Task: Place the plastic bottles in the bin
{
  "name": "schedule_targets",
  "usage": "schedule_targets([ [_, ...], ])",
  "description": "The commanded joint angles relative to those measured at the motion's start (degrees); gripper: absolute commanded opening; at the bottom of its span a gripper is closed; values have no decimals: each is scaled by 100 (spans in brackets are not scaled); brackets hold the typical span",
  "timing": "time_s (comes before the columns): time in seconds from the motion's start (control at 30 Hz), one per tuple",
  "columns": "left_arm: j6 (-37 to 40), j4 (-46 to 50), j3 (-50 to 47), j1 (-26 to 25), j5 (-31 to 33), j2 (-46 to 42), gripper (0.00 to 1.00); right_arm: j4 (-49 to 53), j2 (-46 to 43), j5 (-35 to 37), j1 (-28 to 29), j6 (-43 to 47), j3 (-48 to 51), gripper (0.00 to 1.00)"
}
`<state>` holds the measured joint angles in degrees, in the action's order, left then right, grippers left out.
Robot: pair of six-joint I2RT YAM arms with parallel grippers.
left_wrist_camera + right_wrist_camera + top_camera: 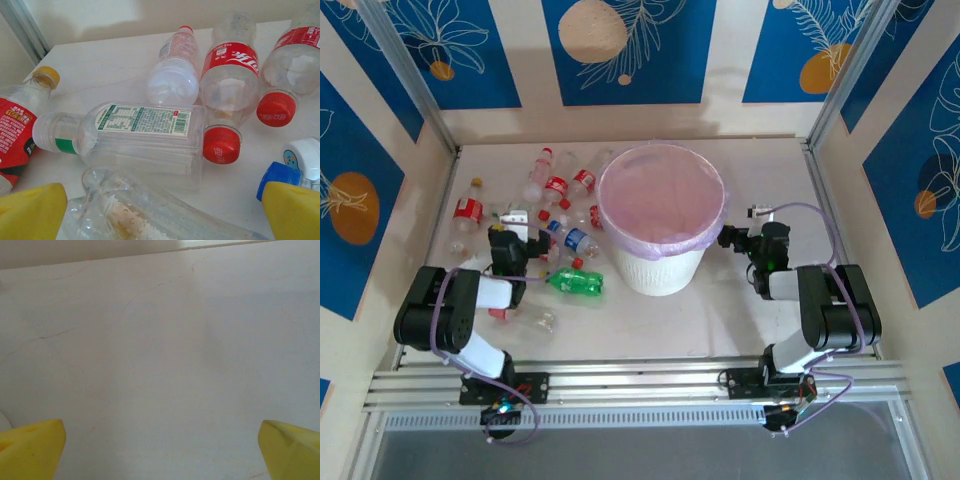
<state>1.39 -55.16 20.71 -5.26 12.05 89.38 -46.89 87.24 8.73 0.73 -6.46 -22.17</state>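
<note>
The left gripper [508,247] hangs wide open over the heap of plastic bottles [556,190], gripping nothing. In its wrist view, the yellow fingertips [30,212] straddle a clear crinkled bottle [150,215] lying just below them. A clear bottle with a green-and-white label [142,127] lies just beyond. The right gripper [745,240] is spread just as wide and empty, hovering over bare table [770,320] just right of the bin [660,268].

All the bottles I can make out lie on the table to the left of the bin, mostly red-capped ones on their sides. A green bottle [577,283] lies near the bin's base, and 1 clear bottle lies beside the left arm. Inside the bin I see only the pink liner, though its bottom is hard to read.

By my reckoning nothing has gone in yet: about 10 bottles are left, and the first pick is only being lined up.
</note>
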Motion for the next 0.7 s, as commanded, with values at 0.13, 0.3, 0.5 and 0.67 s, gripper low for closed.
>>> schedule_targets([
  [0.13,-60,-145,-60,29,61,35,100,2,3,-56,-9,22,-137,99],
  [0.3,-68,-135,-49,33,68,35,100,10,3,-62,-12,15,-133,99],
  [0.5,-54,-62,-7,33,26,46,100,75,4,-134,-56,-5,-164,99],
  [0.67,-60,-45,-2,25,7,36,100,53,-1,-137,-58,-5,-160,99],
])
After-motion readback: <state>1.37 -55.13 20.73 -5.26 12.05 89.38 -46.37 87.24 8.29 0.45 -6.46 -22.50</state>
